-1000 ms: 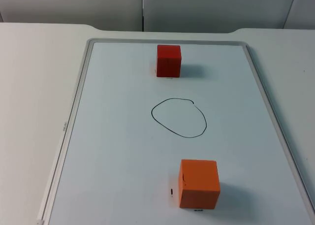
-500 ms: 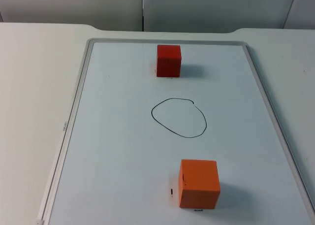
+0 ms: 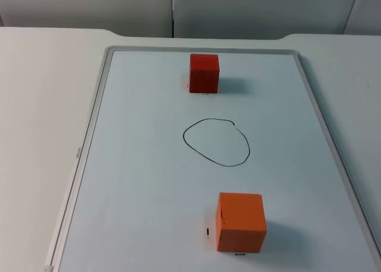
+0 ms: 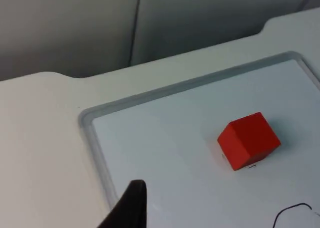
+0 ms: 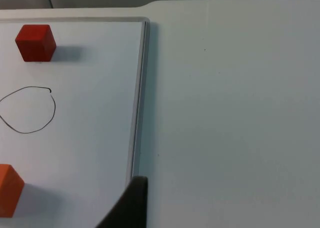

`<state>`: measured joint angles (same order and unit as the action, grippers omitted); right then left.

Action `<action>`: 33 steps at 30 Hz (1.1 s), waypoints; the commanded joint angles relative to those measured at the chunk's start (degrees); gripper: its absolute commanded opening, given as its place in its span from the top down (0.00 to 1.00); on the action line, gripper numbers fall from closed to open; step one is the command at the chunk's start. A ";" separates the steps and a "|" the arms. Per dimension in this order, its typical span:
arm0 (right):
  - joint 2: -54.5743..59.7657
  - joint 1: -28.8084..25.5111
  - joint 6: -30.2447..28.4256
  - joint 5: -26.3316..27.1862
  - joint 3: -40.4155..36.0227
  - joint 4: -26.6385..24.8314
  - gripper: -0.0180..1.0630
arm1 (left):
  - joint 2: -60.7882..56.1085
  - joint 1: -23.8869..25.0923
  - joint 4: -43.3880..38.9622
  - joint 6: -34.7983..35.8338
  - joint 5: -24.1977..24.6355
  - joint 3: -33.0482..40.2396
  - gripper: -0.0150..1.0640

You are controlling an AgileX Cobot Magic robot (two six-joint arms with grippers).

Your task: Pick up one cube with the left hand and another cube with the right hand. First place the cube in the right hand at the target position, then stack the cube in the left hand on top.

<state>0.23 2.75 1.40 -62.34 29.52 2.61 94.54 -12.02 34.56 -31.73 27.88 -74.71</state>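
Two cubes, both untouched, and nothing has shifted vs the earlier top frames: same spots, same shadows. So for you the task is at zero, no pick begun on either side.

Nearest in the top view is the orange cube (image 3: 240,222), flat on the whiteboard (image 3: 137,165), near the board's near edge and a bit toward the right arm's side. A small black mark (image 3: 206,231) sits just beside its left face. The right wrist view catches the cube's corner too (image 5: 9,189).

Next out, mid-board: the hand-drawn black circle (image 3: 216,142), which I read as the target. It's bare; neither cube touches the line.

Beyond that, the red cube (image 3: 204,73), upright near the board's far edge, well apart from the circle. The left wrist view has it too (image 4: 248,140), w/ a bit of the circle's line past it.

Furthest back: white table (image 3: 41,87), then the grey partition wall (image 3: 238,10).

Grippers: the left gripper looks down over the board's far left corner; one black fingertip (image 4: 131,206) shows. The right gripper hangs off the board's right frame, over bare table; fingertip (image 5: 131,204). Can't tell open or closed for either; both arms seem to be waiting.

My read: red goes to the left arm, orange to the right, and orange must land in the circle first.
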 commanded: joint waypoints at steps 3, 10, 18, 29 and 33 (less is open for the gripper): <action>-0.23 -0.53 0.10 0.54 -0.39 0.15 0.02 | 10.88 -5.05 0.82 2.72 -0.18 -8.94 0.06; -0.23 -0.53 0.10 0.54 -0.39 0.15 0.02 | 23.53 -9.31 0.15 10.31 0.74 -22.02 0.06; -0.23 -0.53 0.10 0.54 -0.39 0.15 0.02 | 36.48 -13.15 -13.12 24.82 5.42 -38.36 0.06; -0.23 -0.53 0.20 0.54 -0.39 0.15 0.02 | 46.95 -14.48 -18.86 36.42 10.93 -50.20 0.06; -0.23 -0.53 0.20 0.54 -0.39 0.15 0.02 | 48.57 -15.46 -26.43 42.21 12.53 -50.54 0.06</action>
<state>0.23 2.75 1.40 -62.34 29.52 2.61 143.18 -26.77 8.94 8.92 40.00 -124.68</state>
